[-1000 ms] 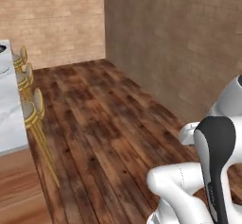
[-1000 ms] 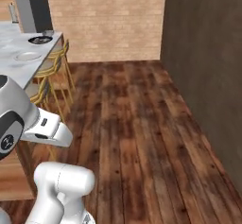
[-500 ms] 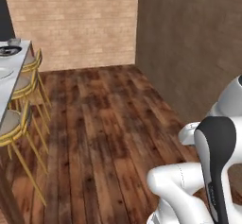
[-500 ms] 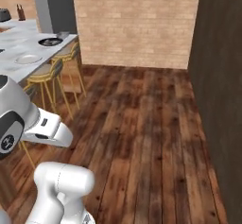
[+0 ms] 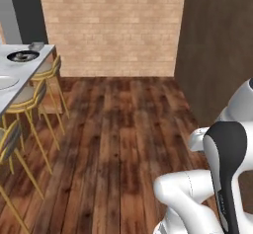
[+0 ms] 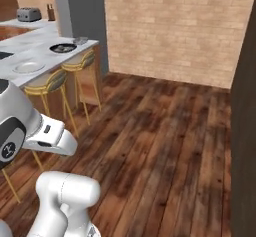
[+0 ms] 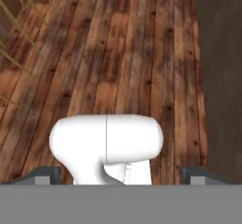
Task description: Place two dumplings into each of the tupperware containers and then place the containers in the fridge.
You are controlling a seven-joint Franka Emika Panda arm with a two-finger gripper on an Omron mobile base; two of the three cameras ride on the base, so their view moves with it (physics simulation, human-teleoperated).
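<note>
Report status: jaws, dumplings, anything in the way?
Jaws open, holding nothing. Counter with plates ahead left; what may be dumplings on the dark plate. Stools line counter.

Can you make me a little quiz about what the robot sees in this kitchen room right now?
1. True or false: the wall at the far end of the room is brick.
2. What are the legs of the stools coloured? A) gold B) blue C) black
3. What is the floor made of?

Key:
1. True.
2. A, gold; the stools stand beside the pale counter.
3. Dark wooden planks.
</note>
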